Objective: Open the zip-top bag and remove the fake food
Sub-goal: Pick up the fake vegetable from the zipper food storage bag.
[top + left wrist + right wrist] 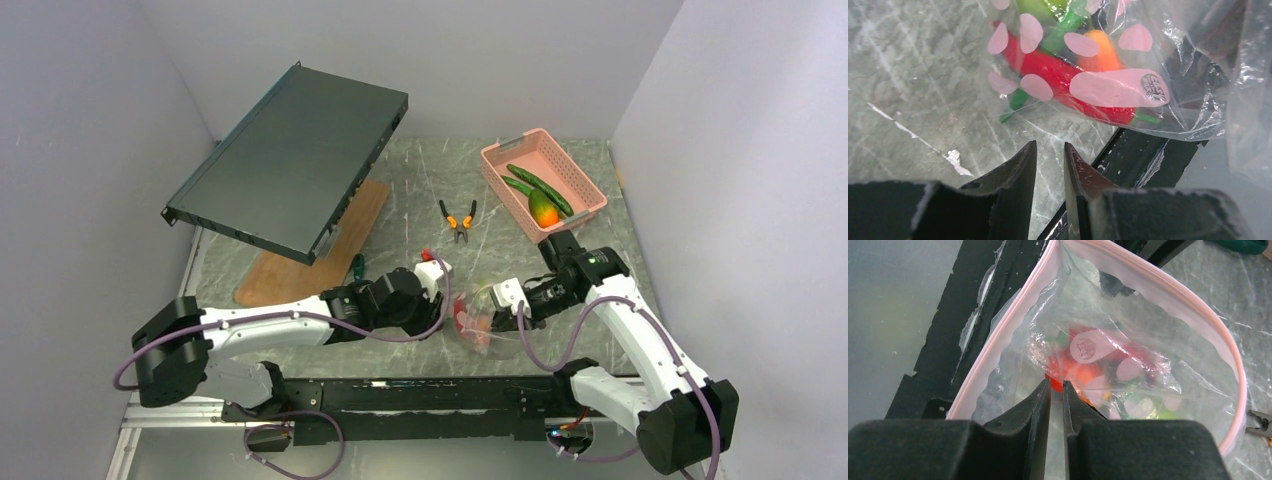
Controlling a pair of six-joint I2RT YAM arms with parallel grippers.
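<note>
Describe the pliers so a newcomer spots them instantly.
On the grey marbled table, look between the wooden board at left and the pink basket at right. The pliers lie there alone, toward the back. Only they have orange grips, handles splayed in a V.

A round printed stamp [1150, 80] is seen on a pink patch [1108, 90] of the zip-top bag [1193, 107]; its lettering cannot be read.

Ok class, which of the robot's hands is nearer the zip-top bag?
Right. The right hand is at the zip-top bag's open mouth, reaching inside it. The left hand sits outside, just short of the bag's side and not touching it.
</note>
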